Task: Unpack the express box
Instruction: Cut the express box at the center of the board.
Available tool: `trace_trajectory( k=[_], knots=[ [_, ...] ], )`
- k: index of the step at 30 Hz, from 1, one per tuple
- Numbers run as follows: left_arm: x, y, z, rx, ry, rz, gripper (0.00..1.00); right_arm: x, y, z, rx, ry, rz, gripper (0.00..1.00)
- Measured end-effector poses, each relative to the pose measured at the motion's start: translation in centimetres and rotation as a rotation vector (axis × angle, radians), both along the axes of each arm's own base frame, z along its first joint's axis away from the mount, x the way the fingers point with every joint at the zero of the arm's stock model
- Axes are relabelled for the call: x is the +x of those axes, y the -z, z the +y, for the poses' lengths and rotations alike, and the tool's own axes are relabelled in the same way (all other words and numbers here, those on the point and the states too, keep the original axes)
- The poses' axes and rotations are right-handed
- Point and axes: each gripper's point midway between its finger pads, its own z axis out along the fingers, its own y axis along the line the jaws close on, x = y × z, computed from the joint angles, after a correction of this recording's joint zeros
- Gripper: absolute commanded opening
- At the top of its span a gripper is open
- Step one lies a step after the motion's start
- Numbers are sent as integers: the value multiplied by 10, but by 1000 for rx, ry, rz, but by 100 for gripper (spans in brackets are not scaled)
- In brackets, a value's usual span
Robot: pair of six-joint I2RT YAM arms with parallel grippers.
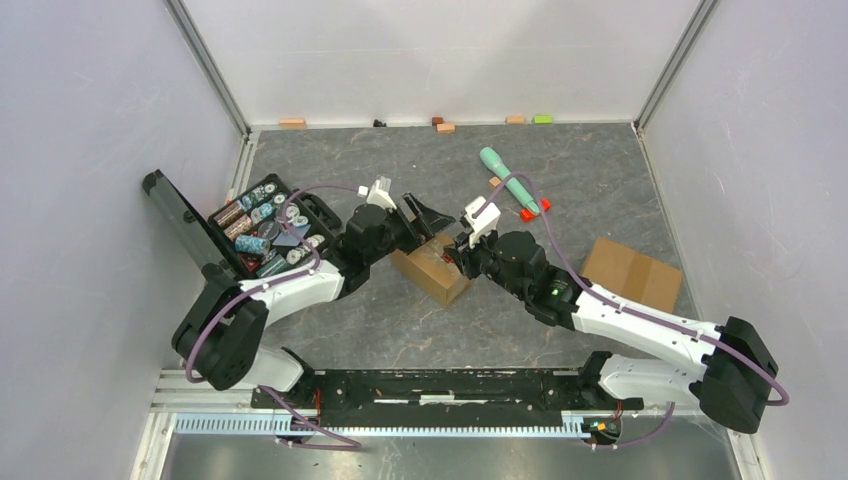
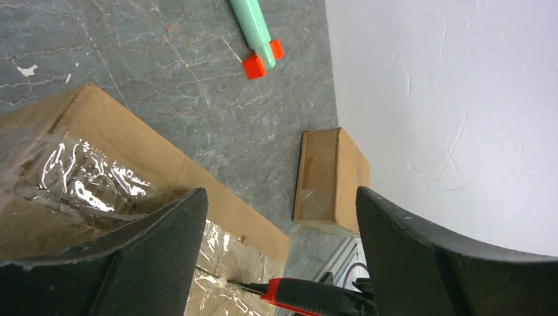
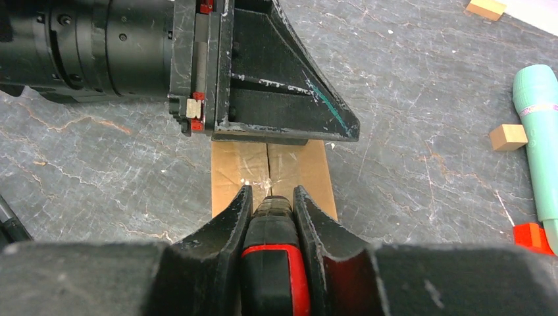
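Note:
The express box (image 1: 432, 268) is a small brown carton sealed with clear tape, lying mid-table; it also shows in the left wrist view (image 2: 131, 158) and the right wrist view (image 3: 316, 171). My right gripper (image 1: 462, 255) (image 3: 272, 192) is shut on a red-and-black cutter (image 3: 273, 263), whose tip rests on the taped centre seam. The cutter's handle (image 2: 309, 295) shows low in the left wrist view. My left gripper (image 1: 420, 215) (image 2: 279, 194) (image 3: 276, 85) stands open at the box's far end, one finger over the carton, holding nothing.
A second cardboard box (image 1: 630, 272) (image 2: 329, 181) lies at the right. A mint-green tool with red parts (image 1: 505, 175) (image 2: 253, 26) lies behind the arms. An open black case of batteries (image 1: 265, 225) sits left. Small wooden blocks (image 1: 292, 122) line the back wall.

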Motion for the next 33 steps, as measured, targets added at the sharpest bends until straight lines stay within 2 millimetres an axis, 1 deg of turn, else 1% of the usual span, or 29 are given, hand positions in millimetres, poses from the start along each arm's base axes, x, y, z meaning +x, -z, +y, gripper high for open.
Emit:
trace_trajectory(
  k=[1,4,11,24,33],
  knots=[
    [0,-3,-1,-26,3,-15,89,0,0,0,1,0,2,0],
    [1,-5,-2,-56,0,-28,89,-1,0,0,-1,-1,2,0],
    [6,-1,0,-34,-40,10,89,0,-2,-3,-16,17,12,0],
    [8,5,-6,-34,-63,68,89,-7,-4,-16,-42,34,31,0],
    [11,7,-9,-47,-66,75,89,-9,-6,-21,-48,41,32,0]
  ],
)
